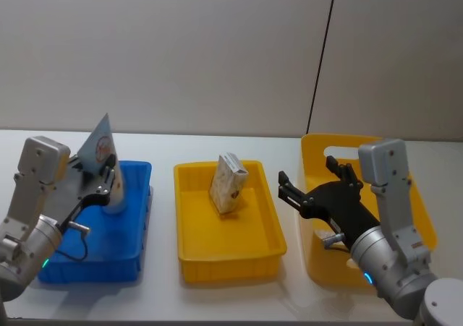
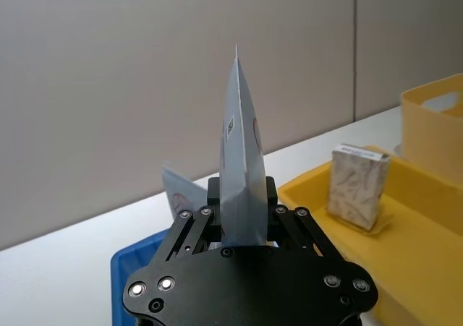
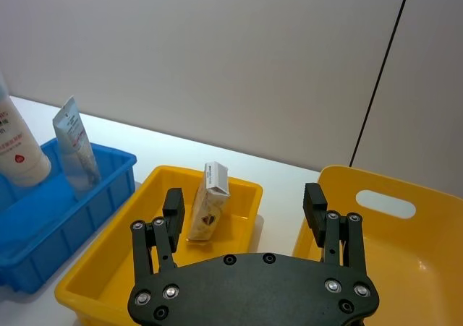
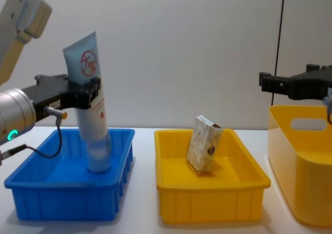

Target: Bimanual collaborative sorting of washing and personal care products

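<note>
My left gripper [image 1: 108,178] is shut on a pale blue squeeze tube [image 4: 89,88] with a red round logo. The tube stands flat end up, and its cap end hangs above the blue tray [image 4: 67,197]. From the left wrist the held tube [image 2: 240,160] shows edge-on, with the flat end of a second tube [image 2: 181,190] behind it. A beige marbled carton [image 1: 228,183] leans upright in the middle yellow tray [image 1: 231,257]. My right gripper [image 1: 311,180] hangs open and holds nothing, above the gap between that tray and the tall yellow bin [image 1: 419,217].
The blue tray, yellow tray and tall yellow bin with a handle slot [image 3: 383,203] stand in a row on a white table [image 1: 166,149]. A grey wall rises right behind them. A thin cable [image 4: 46,151] hangs from the left wrist over the blue tray.
</note>
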Controlling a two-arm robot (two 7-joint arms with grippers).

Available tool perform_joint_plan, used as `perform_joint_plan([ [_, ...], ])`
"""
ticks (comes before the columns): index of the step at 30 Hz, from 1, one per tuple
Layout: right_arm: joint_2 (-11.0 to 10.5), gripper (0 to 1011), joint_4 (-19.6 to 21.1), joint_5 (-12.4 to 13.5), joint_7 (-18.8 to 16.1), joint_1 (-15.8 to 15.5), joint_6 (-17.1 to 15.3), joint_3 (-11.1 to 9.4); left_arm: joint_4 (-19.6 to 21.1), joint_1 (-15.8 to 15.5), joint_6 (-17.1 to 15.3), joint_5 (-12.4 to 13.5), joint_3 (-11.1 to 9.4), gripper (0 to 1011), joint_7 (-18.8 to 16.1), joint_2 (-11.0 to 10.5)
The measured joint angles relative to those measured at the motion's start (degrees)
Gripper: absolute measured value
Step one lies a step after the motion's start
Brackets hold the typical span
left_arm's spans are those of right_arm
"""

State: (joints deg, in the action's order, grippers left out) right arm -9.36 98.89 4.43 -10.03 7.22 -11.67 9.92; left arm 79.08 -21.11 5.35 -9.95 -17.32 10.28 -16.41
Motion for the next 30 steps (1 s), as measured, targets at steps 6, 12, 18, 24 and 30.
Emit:
perform_joint_plan([
  [6,0.00,1004,0.00,0.00,0.00,0.00,0.00,0.00,1.18,0.05,1.10,-1.53,0.01,262,3.60,-0.76],
  [12,0.00,1004,0.00,0.00,0.00,0.00,0.00,0.00,2.21,-0.36,1.88,-2.86,-0.45,262,7.26,-1.18],
  [18,0.00,1004,0.00,0.00,0.00,0.00,0.00,0.00,2.71,-1.39,2.10,-3.43,-1.69,262,10.19,-1.07],
  [24,0.00,1004,0.00,0.00,0.00,0.00,0.00,0.00,2.64,-2.90,2.15,-3.56,-3.38,262,12.05,-0.22],
  [30,0.00,1004,0.00,0.00,0.00,0.00,0.00,0.00,1.94,-4.24,2.15,-3.62,-4.74,262,13.11,0.75],
])
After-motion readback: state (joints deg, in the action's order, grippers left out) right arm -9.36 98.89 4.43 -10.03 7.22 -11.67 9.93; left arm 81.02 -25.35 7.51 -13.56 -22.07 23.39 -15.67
